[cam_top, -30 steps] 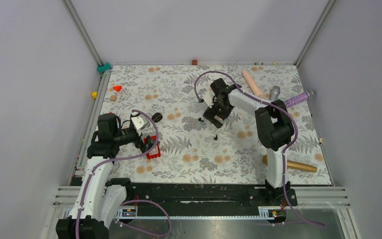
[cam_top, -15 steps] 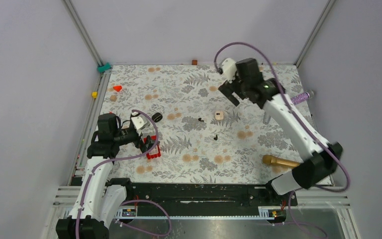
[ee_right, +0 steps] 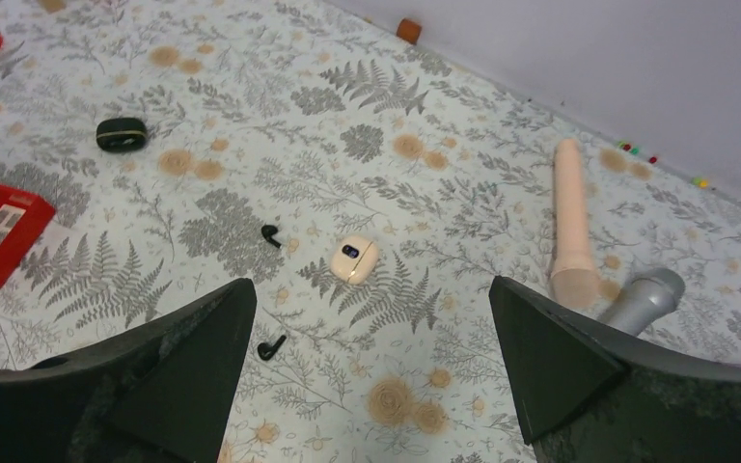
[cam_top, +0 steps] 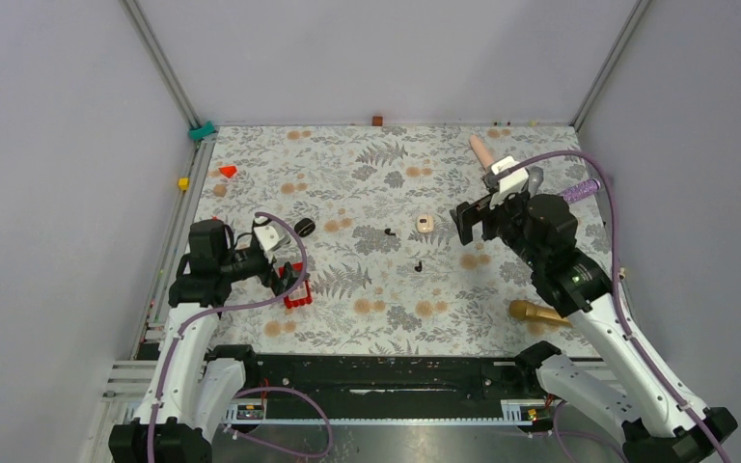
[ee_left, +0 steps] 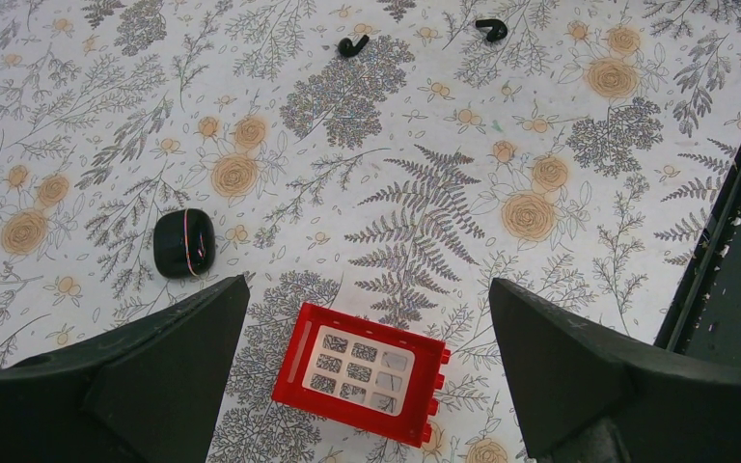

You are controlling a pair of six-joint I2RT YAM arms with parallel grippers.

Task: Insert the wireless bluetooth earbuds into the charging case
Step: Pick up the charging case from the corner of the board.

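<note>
The table [cam_top: 367, 164] carries a white cloth printed with grey ferns and orange flowers. Plain grey walls [cam_top: 367, 58] stand on three sides, with metal posts [cam_top: 159, 63] in the far corners.

The two black earbuds [cam_top: 390, 231] [cam_top: 418, 265] lie apart on the cloth near the middle, outside any case. There are two small cases: a black oval case [ee_left: 184, 243], closed, left of the earbuds, and a small beige case [ee_right: 353, 258] just right of the farther earbud. Which one is the charging case cannot be told.

There is one red block [ee_left: 359, 371], under the left gripper [ee_left: 369, 287], whose jaws stand wide apart and hold nothing. The right gripper [ee_right: 371, 285] hangs above the cloth, right of the beige case, also spread wide and empty.

On the right side lie four rods: one pink [ee_right: 569, 217], one grey [ee_right: 642, 301], one purple [cam_top: 579, 191], one golden-brown [cam_top: 540, 313]. At the far edges sit one orange wedge [cam_top: 228, 171], one yellow cube [cam_top: 183, 183], one brown cube [cam_top: 377, 121] and one teal piece [cam_top: 201, 129].
</note>
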